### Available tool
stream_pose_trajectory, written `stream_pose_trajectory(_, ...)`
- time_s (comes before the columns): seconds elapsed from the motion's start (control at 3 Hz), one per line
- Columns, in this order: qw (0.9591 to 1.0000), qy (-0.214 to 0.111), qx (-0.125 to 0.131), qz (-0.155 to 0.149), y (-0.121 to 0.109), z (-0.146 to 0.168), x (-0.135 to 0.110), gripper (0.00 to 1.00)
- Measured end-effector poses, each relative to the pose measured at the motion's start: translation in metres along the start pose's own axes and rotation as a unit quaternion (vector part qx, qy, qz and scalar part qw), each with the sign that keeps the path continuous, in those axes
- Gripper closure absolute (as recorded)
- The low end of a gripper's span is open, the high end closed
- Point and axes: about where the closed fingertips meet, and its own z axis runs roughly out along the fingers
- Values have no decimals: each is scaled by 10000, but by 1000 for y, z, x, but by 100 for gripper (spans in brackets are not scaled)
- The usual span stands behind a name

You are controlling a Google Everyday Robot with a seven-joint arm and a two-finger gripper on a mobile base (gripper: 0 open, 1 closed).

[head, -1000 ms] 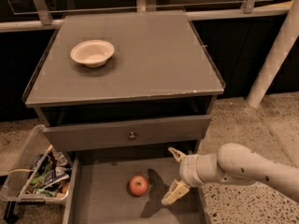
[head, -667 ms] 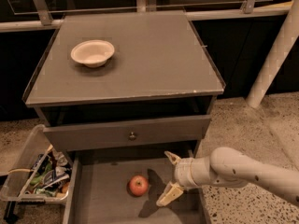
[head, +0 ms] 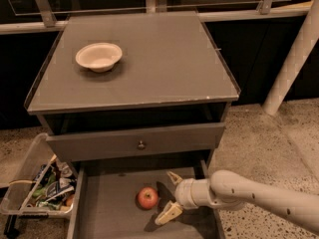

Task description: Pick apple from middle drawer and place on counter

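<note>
Gripper (head: 169, 197), jaws open, sits just right of small round red apple (head: 147, 197), lower centre. Likely firm, smooth: grasp across its middle.

Dim room, soft light from above.

The desk (head: 164, 59) top carries an even pale sheen, and the white bowl (head: 98, 57) throws a soft shadow around its base. The middle drawer (head: 109, 208) sits in shade below it. There the tool (head: 171, 195), fingers spread just right of the apple (head: 147, 197), casts dark shadows on the drawer floor. The background is almost black.
</note>
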Motion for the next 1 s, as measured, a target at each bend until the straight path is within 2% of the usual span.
stream_pose_trajectory(0.33,9998,-100,-44,143,0,28,17,0)
stream_pose_trajectory(1.0,9987,-299,-75,409,-13,75,35,0)
